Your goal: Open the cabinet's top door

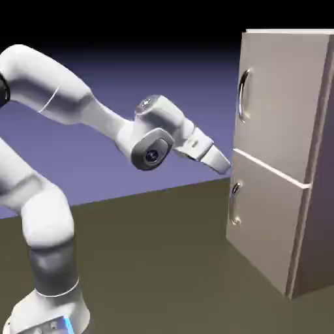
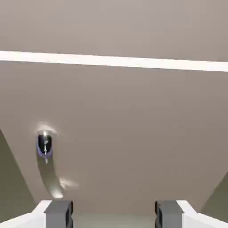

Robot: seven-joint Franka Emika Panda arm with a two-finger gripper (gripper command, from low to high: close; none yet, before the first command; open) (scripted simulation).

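Gripper (image 2: 114, 216) spread wide before the closed cabinet (image 1: 319, 156)

At the exterior view's right, the top door (image 1: 280, 104) is seen flush in the cabinet's upper part, with its curved metal handle (image 1: 242, 94) set upright near the door's left edge. Below it, the shorter lower door (image 1: 264, 222) is divided off by a white strip (image 1: 271, 168), and a similar lower handle (image 1: 233, 205) is mounted on it. The gripper's two grey fingertips (image 2: 59, 214) are held well apart, facing the lower door. In the exterior view the hand is seen near the strip's left end, though whether the cabinet is touched cannot quite be told. From the left, the white arm (image 1: 52, 85) is extended above the dark olive surface (image 1: 150, 261).
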